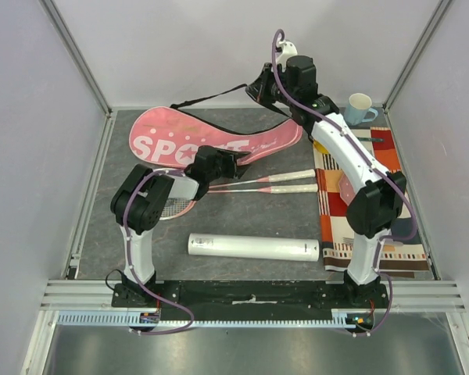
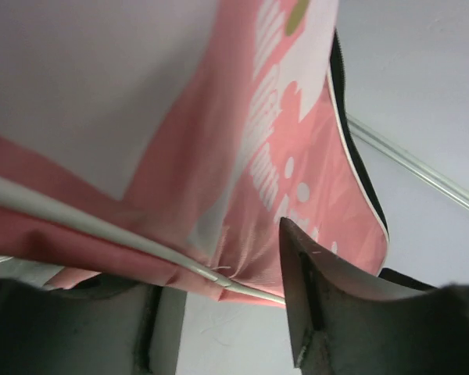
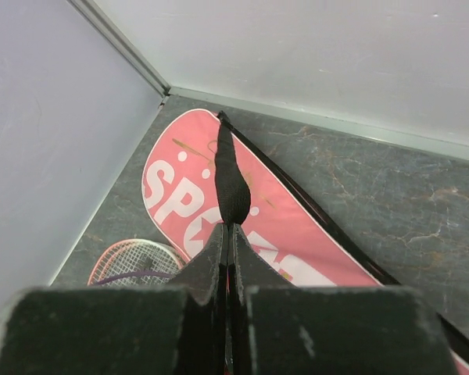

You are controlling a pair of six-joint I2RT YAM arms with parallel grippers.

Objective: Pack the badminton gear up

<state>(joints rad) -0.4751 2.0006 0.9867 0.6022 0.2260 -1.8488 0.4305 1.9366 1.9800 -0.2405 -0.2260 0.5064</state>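
Right fingers (image 3: pixel 207 269) tight on black strap (image 3: pixel 230 176)

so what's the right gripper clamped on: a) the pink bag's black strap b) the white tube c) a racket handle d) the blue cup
a: in the right wrist view the right gripper has its fingers pressed together on the black strap, which runs up from the pink bag.

The bag (image 1: pixel 180 133) is pink with white lettering and a black strap (image 3: pixel 230 183), the tube (image 1: pixel 252 248) white, the cloth (image 1: pixel 334 223) orange-striped.
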